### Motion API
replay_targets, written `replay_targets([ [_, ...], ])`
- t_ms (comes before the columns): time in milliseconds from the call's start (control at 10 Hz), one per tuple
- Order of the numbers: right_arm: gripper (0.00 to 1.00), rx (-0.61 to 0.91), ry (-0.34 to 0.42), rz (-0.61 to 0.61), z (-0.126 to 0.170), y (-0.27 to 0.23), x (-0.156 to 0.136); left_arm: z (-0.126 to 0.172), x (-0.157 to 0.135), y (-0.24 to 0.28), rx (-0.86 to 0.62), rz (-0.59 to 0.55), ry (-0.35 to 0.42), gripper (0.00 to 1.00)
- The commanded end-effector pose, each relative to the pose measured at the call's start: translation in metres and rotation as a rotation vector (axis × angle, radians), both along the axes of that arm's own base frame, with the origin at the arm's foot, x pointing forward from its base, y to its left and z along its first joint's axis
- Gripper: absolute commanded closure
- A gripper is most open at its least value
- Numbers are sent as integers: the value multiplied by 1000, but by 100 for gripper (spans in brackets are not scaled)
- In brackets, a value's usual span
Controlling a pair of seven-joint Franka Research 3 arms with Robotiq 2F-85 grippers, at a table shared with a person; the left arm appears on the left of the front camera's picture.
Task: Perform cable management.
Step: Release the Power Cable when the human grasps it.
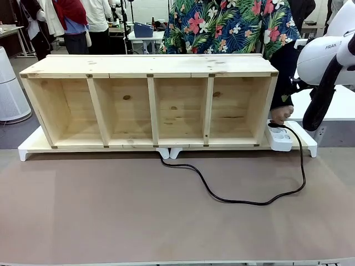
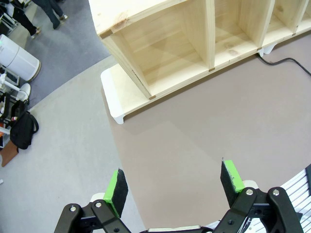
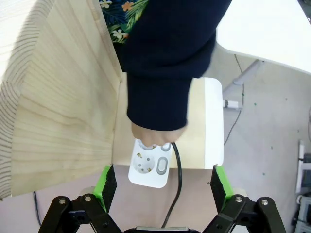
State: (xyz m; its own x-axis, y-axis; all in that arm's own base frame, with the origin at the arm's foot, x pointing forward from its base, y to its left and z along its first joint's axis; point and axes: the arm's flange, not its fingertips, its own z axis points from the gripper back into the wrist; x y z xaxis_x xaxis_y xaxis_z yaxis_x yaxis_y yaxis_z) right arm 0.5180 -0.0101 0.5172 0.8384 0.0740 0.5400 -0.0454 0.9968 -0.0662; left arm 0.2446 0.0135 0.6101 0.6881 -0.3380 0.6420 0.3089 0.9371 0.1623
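Under the right gripper [image 3: 163, 187], person's hand [image 3: 154, 136] on cable [image 3: 176, 170] plug.

black cable [image 1: 233, 200], white power strip [image 3: 149, 168]

Worktop [image 1: 83, 221]: brown mat surface. Wooden shelf [image 1: 150, 72]: pale pine, four open bays, standing on a white base [image 1: 25, 151]. Floor [image 2: 68, 58]: grey. White cylindrical appliance [image 1: 10, 91] at left. White table [image 1: 338, 108] at right. Black bag [image 2: 22, 130] on floor. People standing at far left.
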Motion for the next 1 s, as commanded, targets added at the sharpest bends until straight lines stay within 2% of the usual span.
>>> replay_targets([
  [0, 0, 4, 3, -2, -1, 0, 0, 0, 0, 0, 1, 1, 3, 0],
  [900, 0, 4, 3, -2, -1, 0, 0, 0, 0, 0, 1, 1, 3, 0],
])
